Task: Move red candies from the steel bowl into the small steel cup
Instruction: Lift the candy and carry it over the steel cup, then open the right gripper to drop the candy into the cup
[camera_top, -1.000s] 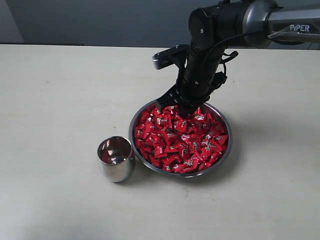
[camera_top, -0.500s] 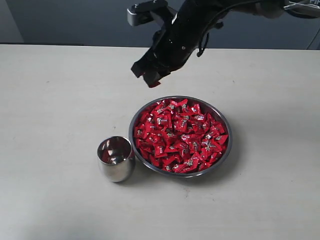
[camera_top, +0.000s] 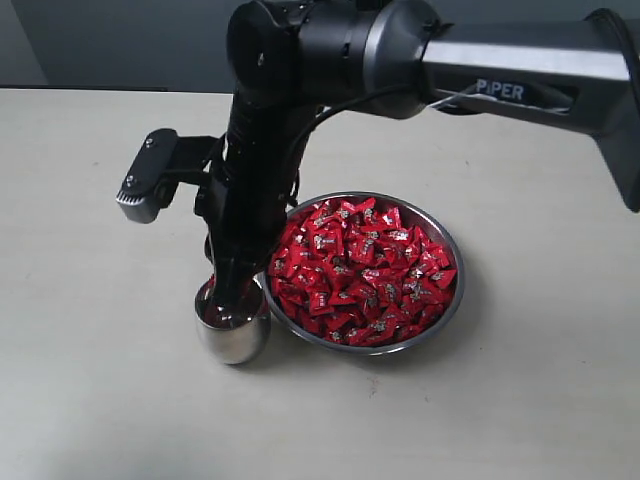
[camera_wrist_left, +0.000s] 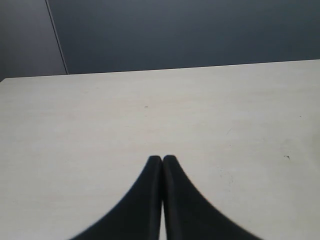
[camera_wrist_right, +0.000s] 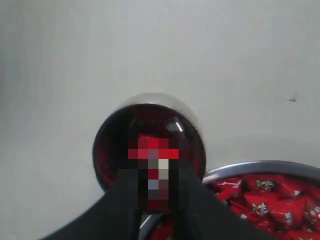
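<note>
The steel bowl (camera_top: 461, 285) sits mid-table, heaped with red candies (camera_top: 372, 270). Just left of it stands the small steel cup (camera_top: 232, 342). My right gripper (camera_top: 228, 300) reaches across and points down into the cup's mouth, shut on a red candy. In the right wrist view that candy (camera_wrist_right: 152, 150) sits between the dark fingers of the right gripper (camera_wrist_right: 155, 185), right above the cup (camera_wrist_right: 106, 150), with the bowl's rim (camera_wrist_right: 260, 166) and its candies (camera_wrist_right: 272, 202) beside it. My left gripper (camera_wrist_left: 162, 159) is shut and empty over bare table, away from both vessels.
The pale table (camera_top: 90, 400) stretches around bowl and cup. The right arm's camera mount (camera_top: 150, 190) juts out left of the arm above the cup. A dark wall (camera_wrist_left: 190, 30) backs the table's far edge.
My right arm has lifted off the bowl's far rim, swung left with a red candy and come down over the cup. The left gripper's earlier state is not shown.
</note>
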